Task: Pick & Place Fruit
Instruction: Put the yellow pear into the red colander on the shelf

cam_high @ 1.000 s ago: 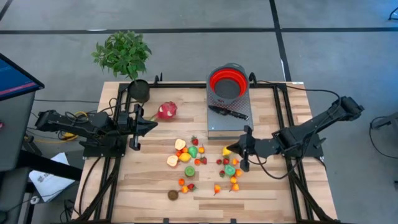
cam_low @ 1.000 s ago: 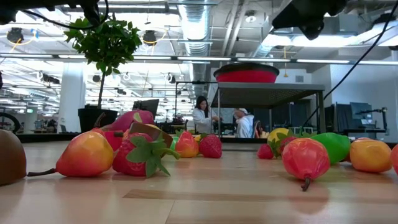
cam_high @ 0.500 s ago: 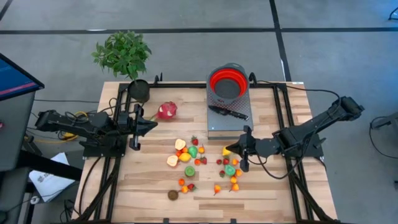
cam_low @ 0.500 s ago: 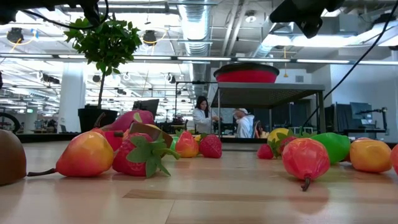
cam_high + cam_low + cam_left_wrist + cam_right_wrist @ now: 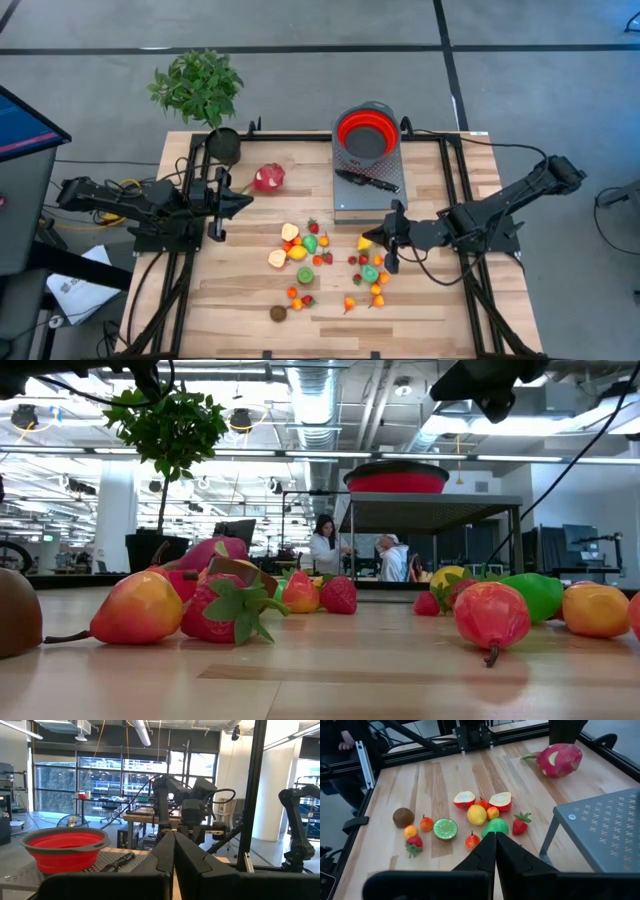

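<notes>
**Nothing placed yet: all the fruit on the table, both grippers empty**

In the high view the small toy fruit [image 5: 325, 262] lies scattered across the middle of the wooden table [image 5: 230, 290], a loose cluster just below and left of the frame's centre. A brown one [image 5: 278, 313] sits apart toward the lower edge. The dragon fruit [image 5: 268, 178] rests alone, up and left of the cluster, near the potted plant [image 5: 200, 85].

The red bowl [image 5: 361, 133] stands on a grey perforated stand [image 5: 352, 195] in the upper middle of the frame, a black-handled knife [image 5: 368, 181] lying just below it. I see no fruit in the bowl, so by my judgement not one piece has been placed and the whole job remains.

The right gripper [image 5: 392, 262] hangs above the right side of the cluster, its fingers [image 5: 482, 852] pressed together with nothing between them. The left gripper [image 5: 218, 232] waits at the left of the table, fingers [image 5: 165, 850] likewise closed and empty. A grasp would first need fingers opened.
</notes>
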`<action>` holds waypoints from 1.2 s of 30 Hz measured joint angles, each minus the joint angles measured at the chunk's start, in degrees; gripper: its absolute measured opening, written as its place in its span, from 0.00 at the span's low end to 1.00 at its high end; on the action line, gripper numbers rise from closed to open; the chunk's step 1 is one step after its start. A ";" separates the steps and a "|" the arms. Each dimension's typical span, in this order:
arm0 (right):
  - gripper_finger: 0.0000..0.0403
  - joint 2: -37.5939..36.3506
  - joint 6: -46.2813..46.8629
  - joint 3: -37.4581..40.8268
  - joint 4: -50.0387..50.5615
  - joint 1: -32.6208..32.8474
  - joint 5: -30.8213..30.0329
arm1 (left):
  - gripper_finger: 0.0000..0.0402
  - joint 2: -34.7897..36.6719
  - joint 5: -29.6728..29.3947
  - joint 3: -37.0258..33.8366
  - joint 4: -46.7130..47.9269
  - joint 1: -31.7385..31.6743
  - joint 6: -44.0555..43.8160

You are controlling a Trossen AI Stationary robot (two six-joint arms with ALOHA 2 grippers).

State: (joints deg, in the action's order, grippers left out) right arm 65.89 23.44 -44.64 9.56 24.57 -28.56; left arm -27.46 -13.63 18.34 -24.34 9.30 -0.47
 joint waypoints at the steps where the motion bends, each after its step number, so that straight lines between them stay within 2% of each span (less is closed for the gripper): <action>1: 0.01 0.00 0.01 0.00 0.00 -0.08 0.02 | 0.01 -0.01 0.00 0.00 0.00 0.00 0.00; 27: 0.01 0.00 2.04 -0.02 -0.20 -0.74 0.20 | 0.01 -0.02 -0.01 0.01 -0.04 0.00 0.07; 32: 0.01 0.11 1.83 -0.18 -0.12 -0.73 3.13 | 0.01 -0.02 0.00 0.01 -0.09 0.00 0.04; 36: 0.00 2.43 0.09 -2.43 1.10 -0.53 3.27 | 0.01 -0.02 -0.01 0.01 -0.10 0.00 0.03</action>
State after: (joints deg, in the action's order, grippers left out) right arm 68.32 23.53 -47.07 10.67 24.04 -25.29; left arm -27.49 -13.64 18.35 -24.44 9.30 -0.44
